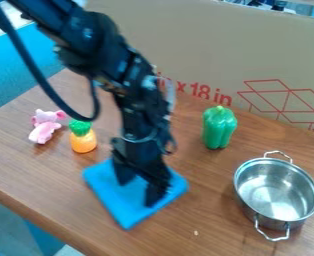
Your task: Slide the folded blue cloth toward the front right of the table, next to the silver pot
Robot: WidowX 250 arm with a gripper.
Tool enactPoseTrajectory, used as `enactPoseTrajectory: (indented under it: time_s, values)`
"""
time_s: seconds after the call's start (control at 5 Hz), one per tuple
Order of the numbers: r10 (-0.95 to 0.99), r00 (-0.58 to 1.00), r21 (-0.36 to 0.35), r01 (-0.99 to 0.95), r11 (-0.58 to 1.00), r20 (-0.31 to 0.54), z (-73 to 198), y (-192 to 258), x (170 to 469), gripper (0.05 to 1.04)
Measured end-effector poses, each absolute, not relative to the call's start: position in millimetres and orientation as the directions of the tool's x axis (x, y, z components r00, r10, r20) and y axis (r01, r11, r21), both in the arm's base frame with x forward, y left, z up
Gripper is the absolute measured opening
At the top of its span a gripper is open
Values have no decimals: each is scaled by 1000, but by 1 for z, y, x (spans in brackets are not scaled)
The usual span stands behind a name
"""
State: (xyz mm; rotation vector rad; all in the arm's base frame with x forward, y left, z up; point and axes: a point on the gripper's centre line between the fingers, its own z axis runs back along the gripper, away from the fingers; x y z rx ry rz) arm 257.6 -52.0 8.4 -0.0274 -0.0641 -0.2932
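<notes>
The wooden table (206, 225) extends across most of the view. A large cardboard panel (193, 40) with red print and a red line drawing stands along its far side. The black robot arm (106, 45) enters at the upper left and slopes down to the middle of the work surface, a dark cable (34, 68) looped beside it. Its gripper (138, 191) points down over the flat blue square (123, 212); the two fingers are apart, with blue visible between them, and nothing is seen clamped there. Whether the tips touch the square cannot be determined. A round metal pot (278, 192), upright and without a lid, stands at the right, its two loop handles on opposite sides. The flat blue square lies on the table, near the front edge. The green bell pepper (219, 129) stands upright between the arm and the pot, nearer the panel. An orange toy pineapple (83, 142) with a green top is left of the arm. Just beside it is a small pink toy figure (45, 130).
</notes>
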Motion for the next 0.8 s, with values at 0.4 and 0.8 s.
enactPoseTrajectory:
  time_s: [0.4, 0.8]
  values:
    - [-316, 945, -8, 318, 948, 87, 13, -88, 251, 1002]
    - [-237, 966, 12, 237, 971, 102, 20, -74, 247, 1002]
